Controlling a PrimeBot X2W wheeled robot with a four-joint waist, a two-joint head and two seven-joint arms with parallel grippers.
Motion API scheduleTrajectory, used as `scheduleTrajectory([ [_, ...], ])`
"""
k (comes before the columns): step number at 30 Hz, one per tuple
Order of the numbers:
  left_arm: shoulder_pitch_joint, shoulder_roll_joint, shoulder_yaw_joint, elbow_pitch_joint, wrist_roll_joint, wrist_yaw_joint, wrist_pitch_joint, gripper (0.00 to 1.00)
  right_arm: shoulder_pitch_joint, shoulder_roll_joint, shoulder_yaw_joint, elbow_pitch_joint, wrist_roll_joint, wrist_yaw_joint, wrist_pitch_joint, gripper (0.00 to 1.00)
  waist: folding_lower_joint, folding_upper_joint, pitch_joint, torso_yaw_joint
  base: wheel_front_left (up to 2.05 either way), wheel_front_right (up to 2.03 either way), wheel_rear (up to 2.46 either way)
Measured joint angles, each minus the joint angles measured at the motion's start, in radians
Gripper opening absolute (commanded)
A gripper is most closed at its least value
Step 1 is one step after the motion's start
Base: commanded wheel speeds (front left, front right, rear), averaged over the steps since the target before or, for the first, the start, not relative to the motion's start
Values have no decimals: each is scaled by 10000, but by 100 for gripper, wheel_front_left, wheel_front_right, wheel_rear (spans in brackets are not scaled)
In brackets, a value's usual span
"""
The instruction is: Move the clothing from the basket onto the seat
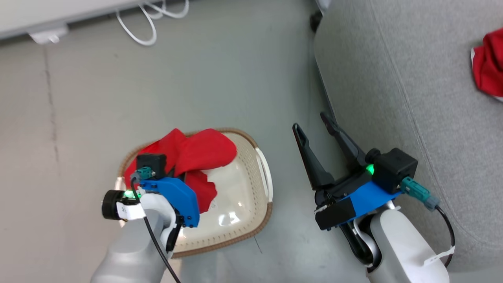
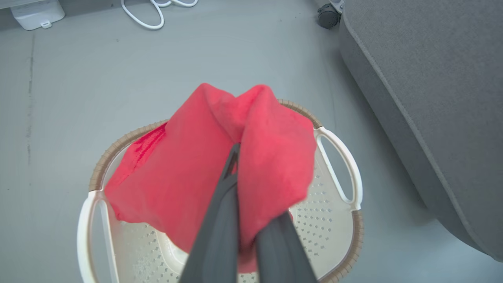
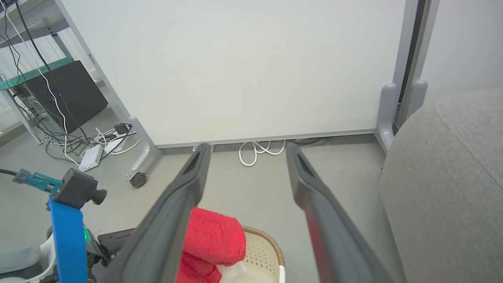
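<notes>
Grey floor (image 1: 235, 78); basket (image 1: 235, 220), red clothing (image 2: 188, 165) pinched by left fingers (image 2: 220, 228).

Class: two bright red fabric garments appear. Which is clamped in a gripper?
The red fabric garment bunched over the cream perforated basket, pinched by the shut left gripper. The other red garment lies loose on the grey upholstered seat.

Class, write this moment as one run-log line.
left gripper: shut on garment over basket | right gripper: open, empty | seat: another garment

Red clothing (image 1: 204, 151) in the basket (image 1: 239, 184), right gripper (image 1: 310, 122) with jaws wide apart beside the seat (image 1: 412, 78)
</notes>
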Motion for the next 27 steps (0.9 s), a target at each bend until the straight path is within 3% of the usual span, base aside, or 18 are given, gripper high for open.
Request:
scheduleTrajectory([
  [15,128,-15,-2115,-2362,-1363,-111,-395,0,1005,0,-142,345,196,0,426,100,-2,0,-2494,990,0,0,0],
  [27,-686,-19,-3547,-3860,-1799,130,-491,0,1537,0,-230,355,422,0,581,100,-1,0,-3457,1287,0,0,0],
])
